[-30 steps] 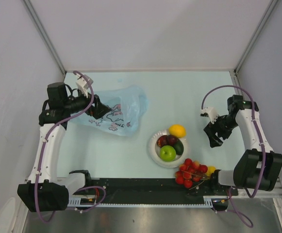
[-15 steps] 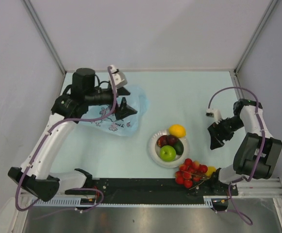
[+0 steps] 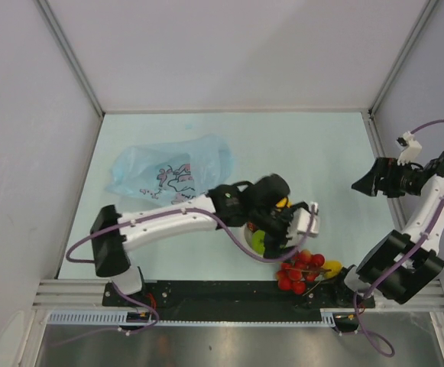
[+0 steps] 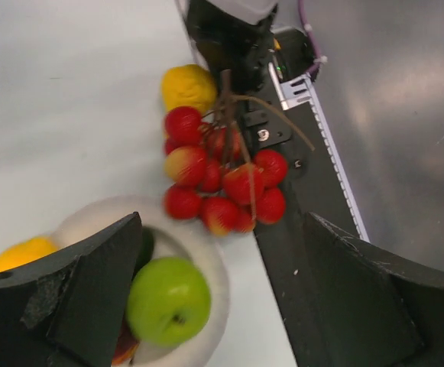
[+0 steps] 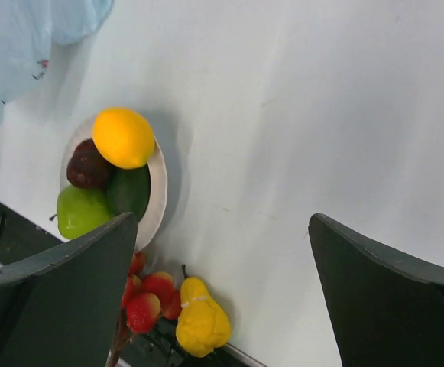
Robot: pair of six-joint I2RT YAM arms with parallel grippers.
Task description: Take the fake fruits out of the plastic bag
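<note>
While the left arm lies stretched across the middle of the top view, the left tool (image 4: pixel 222 225) hangs over the plate (image 4: pixel 199 237), its fingers apart with nothing between them. On the plate lie an apple (image 4: pixel 168 300), a lemon (image 5: pixel 124 138), an avocado (image 5: pixel 130 191) and a maroon fruit (image 5: pixel 88 164), packed together and touching. Grapes (image 4: pixel 222 183) lie on the bench (image 5: pixel 283 115) just beside the plate, to its lower right in the top view, and a yellow fruit (image 5: pixel 199 321) touches them. The bag (image 3: pixel 168 172) lies crumpled at upper left of the top view, well apart from the plate. At the right edge the right tool (image 5: pixel 223 222) hangs above the bench, fingers wide apart and empty.
</note>
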